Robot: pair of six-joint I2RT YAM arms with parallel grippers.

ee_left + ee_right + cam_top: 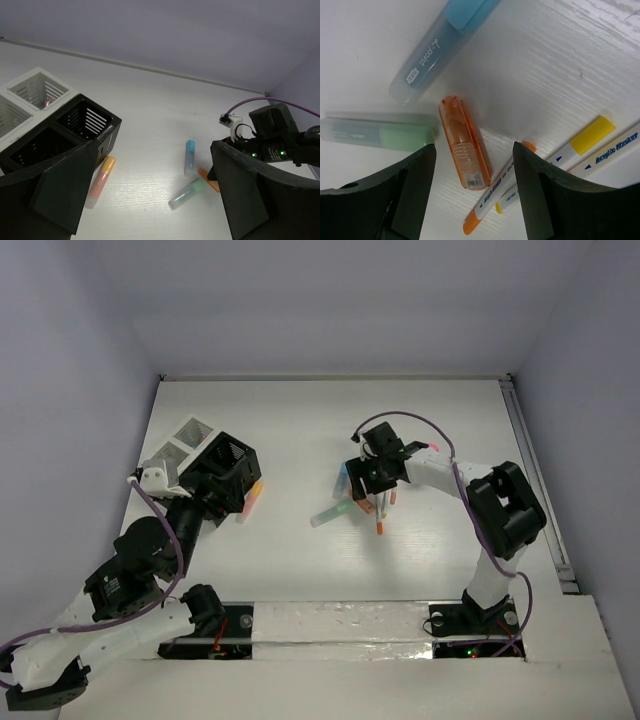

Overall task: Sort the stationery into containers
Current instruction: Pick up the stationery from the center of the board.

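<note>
White tabletop (300, 420) meets pale walls. At its left stand a black slotted organiser (75, 130) and white mesh cups (37, 92) touching it, with a loose orange marker (101, 180) lying just beside the organiser. The left gripper (153, 150) hangs by the organiser, fingers spread and holding nothing. The right gripper (473, 150), fingers apart, straddles a translucent orange marker (462, 145). A blue marker (440, 45) and a green marker (385, 132) crowd one side, white pens (497, 192) the other.

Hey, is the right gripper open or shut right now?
Open: the right gripper has its fingers wide apart in the wrist view, the orange marker lying on the table between them.
</note>
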